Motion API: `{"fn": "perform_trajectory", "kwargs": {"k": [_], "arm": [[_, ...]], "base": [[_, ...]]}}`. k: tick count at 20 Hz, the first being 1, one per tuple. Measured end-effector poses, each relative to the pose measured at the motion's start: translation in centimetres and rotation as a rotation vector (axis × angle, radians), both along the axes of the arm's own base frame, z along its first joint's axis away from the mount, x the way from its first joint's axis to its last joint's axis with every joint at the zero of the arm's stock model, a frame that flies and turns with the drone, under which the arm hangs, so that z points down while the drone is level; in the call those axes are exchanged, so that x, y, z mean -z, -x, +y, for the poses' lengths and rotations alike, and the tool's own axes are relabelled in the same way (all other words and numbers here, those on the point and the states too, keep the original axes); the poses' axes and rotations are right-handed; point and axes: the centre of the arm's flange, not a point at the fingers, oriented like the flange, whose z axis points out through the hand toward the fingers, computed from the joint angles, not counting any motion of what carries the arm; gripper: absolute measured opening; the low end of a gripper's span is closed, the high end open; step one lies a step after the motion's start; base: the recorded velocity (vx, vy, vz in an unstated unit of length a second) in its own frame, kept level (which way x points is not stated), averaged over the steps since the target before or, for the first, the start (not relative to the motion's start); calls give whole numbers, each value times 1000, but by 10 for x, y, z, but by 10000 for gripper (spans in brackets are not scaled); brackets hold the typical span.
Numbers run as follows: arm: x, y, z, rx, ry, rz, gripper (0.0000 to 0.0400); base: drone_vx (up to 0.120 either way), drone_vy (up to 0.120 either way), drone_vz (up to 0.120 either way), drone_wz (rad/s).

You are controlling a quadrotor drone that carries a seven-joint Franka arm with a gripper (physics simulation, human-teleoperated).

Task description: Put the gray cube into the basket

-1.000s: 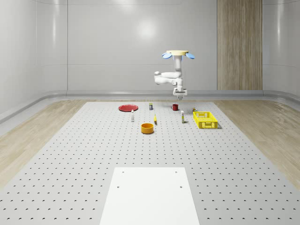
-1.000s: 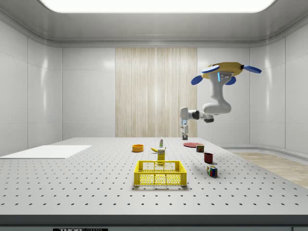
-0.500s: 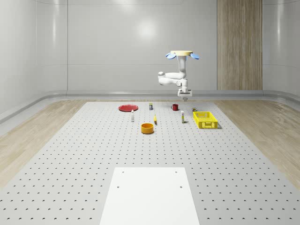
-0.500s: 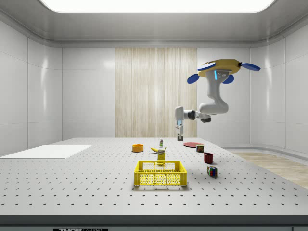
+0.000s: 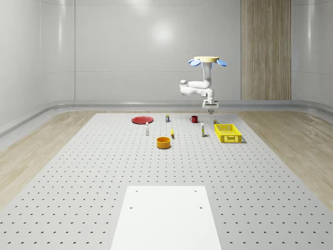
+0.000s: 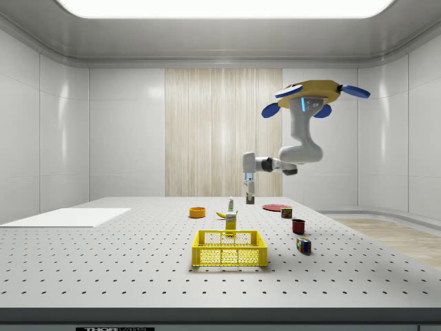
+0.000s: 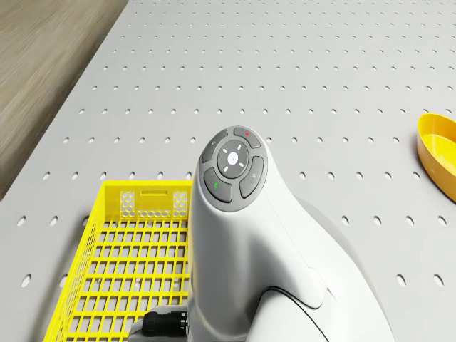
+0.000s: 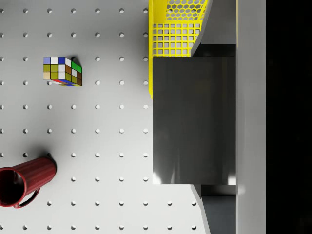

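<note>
One gray cube (image 8: 194,119) sits clamped in my gripper (image 6: 249,198). I have the drone (image 6: 311,94) hovering high, with the gripper over the yellow basket's (image 8: 168,34) edge.

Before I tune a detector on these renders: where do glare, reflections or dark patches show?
Whole-scene view: a soft glare patch on the back wall. Side view: the ceiling light panel is blown out white. Wrist view: the gray cube held in the tool has a bright sheen along one edge, beside a black band; the red mug and puzzle cube cast faint shadows.
</note>
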Motion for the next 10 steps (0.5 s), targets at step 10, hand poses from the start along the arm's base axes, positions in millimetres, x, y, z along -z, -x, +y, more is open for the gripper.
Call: {"fn": "perform_trajectory", "kwargs": {"k": [10], "arm": [[0,0,0,0,0,0,250]], "base": [[120,120,-88,0]]}}
